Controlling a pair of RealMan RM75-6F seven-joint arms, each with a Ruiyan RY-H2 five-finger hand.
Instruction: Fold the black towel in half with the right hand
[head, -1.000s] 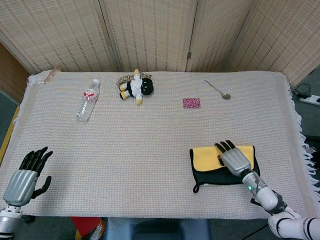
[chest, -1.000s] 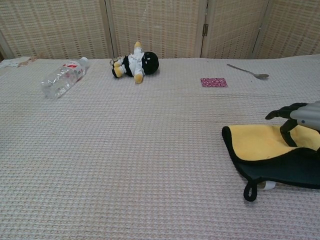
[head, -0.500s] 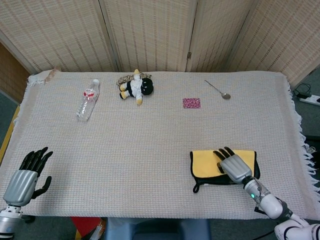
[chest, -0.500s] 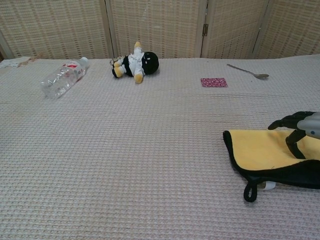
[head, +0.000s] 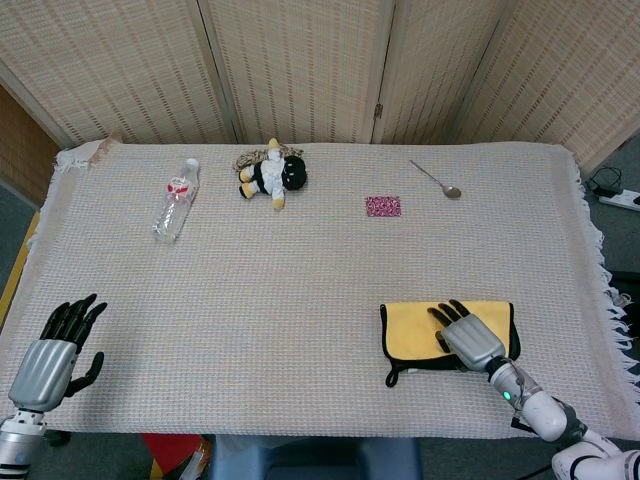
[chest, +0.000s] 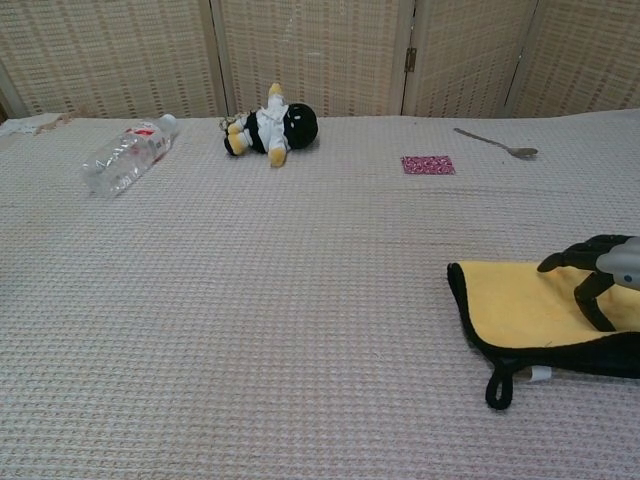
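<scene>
Fingers, head view: right hand (head: 471, 340) rests spread on the towel (head: 415, 331), grasping nothing; left hand (head: 45, 365) released, at the near-left edge.
Progress: towel lies yellow side up on the near-right surface (head: 300, 270); fold apparently laid, pressing and withdrawal left.
Chest view: bottle (chest: 125, 157), doll (chest: 275, 127), spoon (chest: 497, 144) well apart; nothing obstructs.

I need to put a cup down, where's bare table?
Bare cloth fills the middle, between the bottle and plush toy at the back and the towel in front. It is crowded front-right, where the right robot hand rests on the towel.
</scene>
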